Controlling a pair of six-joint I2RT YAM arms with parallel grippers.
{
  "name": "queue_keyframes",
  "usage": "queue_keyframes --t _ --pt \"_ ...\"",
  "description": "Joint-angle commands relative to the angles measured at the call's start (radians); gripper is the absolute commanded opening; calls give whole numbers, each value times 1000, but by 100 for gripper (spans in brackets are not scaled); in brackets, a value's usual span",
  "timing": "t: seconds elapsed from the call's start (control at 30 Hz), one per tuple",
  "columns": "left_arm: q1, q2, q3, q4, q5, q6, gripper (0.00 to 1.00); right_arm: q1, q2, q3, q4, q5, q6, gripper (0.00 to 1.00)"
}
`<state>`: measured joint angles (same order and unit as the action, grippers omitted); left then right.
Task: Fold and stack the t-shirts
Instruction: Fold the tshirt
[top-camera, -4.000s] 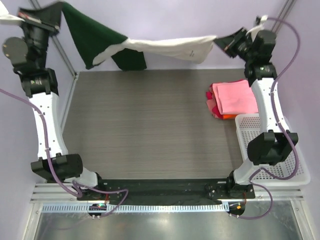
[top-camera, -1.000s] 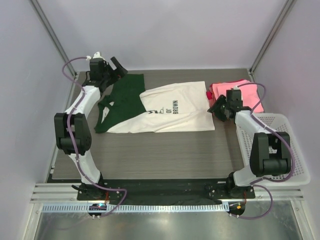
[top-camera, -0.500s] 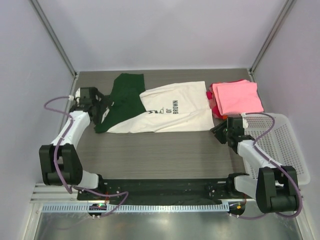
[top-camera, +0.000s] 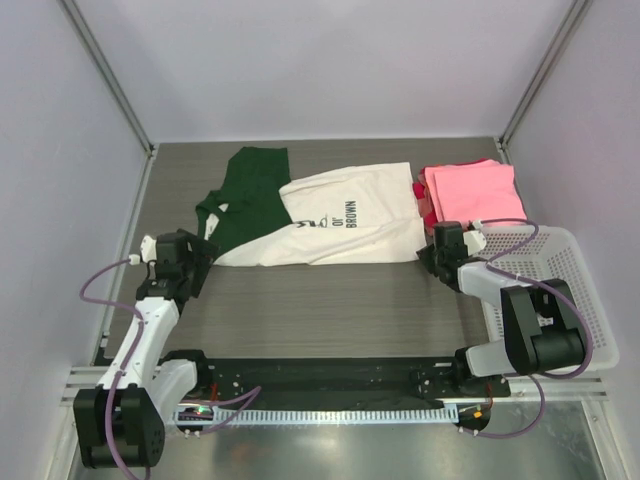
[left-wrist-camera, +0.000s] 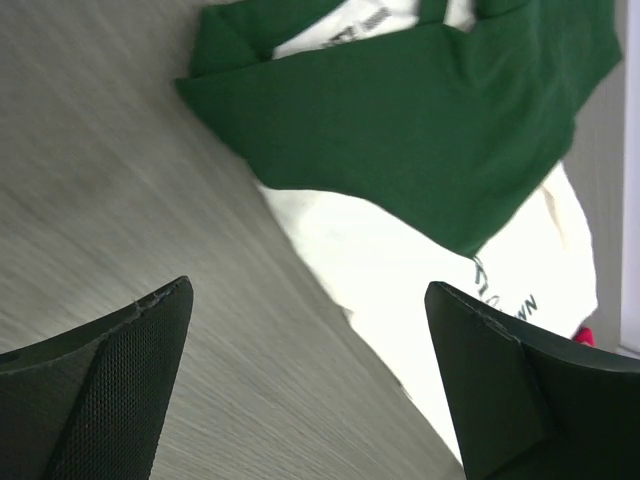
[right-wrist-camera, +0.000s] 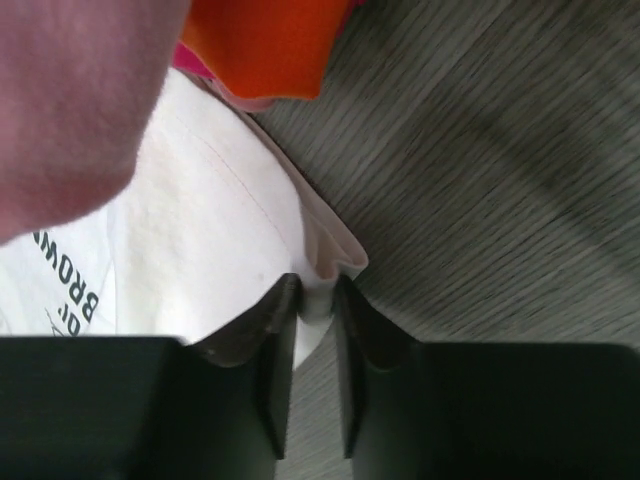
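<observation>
A cream-white t-shirt (top-camera: 345, 220) with dark green sleeves (top-camera: 245, 195) lies spread flat across the back of the table, its "BROWN" print showing. My right gripper (top-camera: 430, 252) is at the shirt's near right corner. In the right wrist view the right gripper (right-wrist-camera: 315, 300) is shut on a folded bit of the cream hem (right-wrist-camera: 335, 255). My left gripper (top-camera: 205, 258) stands open just off the shirt's near left edge. In the left wrist view the left gripper (left-wrist-camera: 310, 385) holds nothing, with the green sleeve (left-wrist-camera: 420, 130) ahead. Folded t-shirts, pink on top (top-camera: 470, 190), are stacked at the back right.
A white mesh basket (top-camera: 560, 300) stands at the right edge, beside my right arm. An orange folded shirt (right-wrist-camera: 265, 45) lies close above the pinched corner. Bare grey table (top-camera: 320, 310) stretches in front of the shirt. Grey walls close the back and both sides.
The shirt, earlier held up in the air, now lies flat. Both arms have drawn back toward the near side. The right gripper has shut on the shirt's near right corner.
</observation>
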<state>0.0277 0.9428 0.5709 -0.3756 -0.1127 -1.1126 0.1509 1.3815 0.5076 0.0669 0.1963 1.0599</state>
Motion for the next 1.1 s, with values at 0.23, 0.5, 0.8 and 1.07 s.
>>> queue_keyframes --t 0.23,0.5,0.8,1.07 --pt "0 -73 -161 127 -102 -136 81 62 -45 49 -42 179 12 1" --pt "0 79 -183 366 -111 -135 67 95 -91 66 -59 195 -24 1" --pt "0 250 -164 494 -189 -139 63 95 -117 104 -107 187 -60 1" --pt "5 453 -120 555 -216 -148 47 95 -116 112 -114 187 -80 1"
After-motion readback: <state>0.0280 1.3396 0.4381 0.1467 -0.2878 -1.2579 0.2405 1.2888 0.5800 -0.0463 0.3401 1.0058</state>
